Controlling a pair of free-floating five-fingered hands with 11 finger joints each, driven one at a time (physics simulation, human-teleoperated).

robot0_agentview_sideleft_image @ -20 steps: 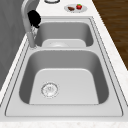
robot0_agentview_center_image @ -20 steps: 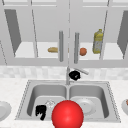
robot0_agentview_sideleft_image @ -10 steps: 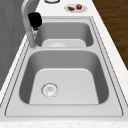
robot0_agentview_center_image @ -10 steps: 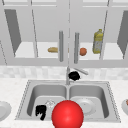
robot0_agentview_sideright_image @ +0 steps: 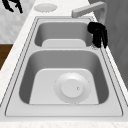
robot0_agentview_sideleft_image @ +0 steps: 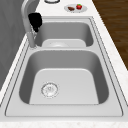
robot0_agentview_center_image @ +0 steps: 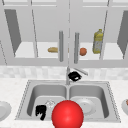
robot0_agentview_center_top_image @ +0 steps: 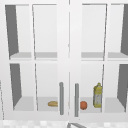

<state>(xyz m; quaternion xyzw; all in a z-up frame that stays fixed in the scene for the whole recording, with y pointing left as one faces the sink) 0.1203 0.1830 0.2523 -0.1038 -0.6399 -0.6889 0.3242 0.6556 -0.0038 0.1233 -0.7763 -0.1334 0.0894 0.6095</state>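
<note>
My right hand point(robot0_agentview_center_image: 74, 76) hangs beside the grey faucet point(robot0_agentview_center_image: 67, 75) at the back of the double sink point(robot0_agentview_center_image: 27, 97), just under its spout. It also shows by the faucet's neck in the left side view point(robot0_agentview_sideleft_image: 35, 20) and the right side view point(robot0_agentview_sideright_image: 98, 33), fingers pointing down and holding nothing. My left hand point(robot0_agentview_center_image: 41, 111) floats at the front of the left basin, fingers relaxed and empty; in the right side view it is the left hand point(robot0_agentview_sideright_image: 13, 5) off the counter's front edge. A big red ball point(robot0_agentview_center_image: 67, 115) shows in front of the sink in the front view.
A round white plate point(robot0_agentview_sideright_image: 72, 88) lies in the right basin. On the left counter is a white plate point(robot0_agentview_center_image: 3, 110); a small plate with food point(robot0_agentview_sideleft_image: 75, 8) is on the right. Behind the cabinet's shut glass doors are a bread roll point(robot0_agentview_center_image: 53, 49), an orange fruit point(robot0_agentview_center_image: 83, 51) and a yellow bottle point(robot0_agentview_center_image: 98, 41).
</note>
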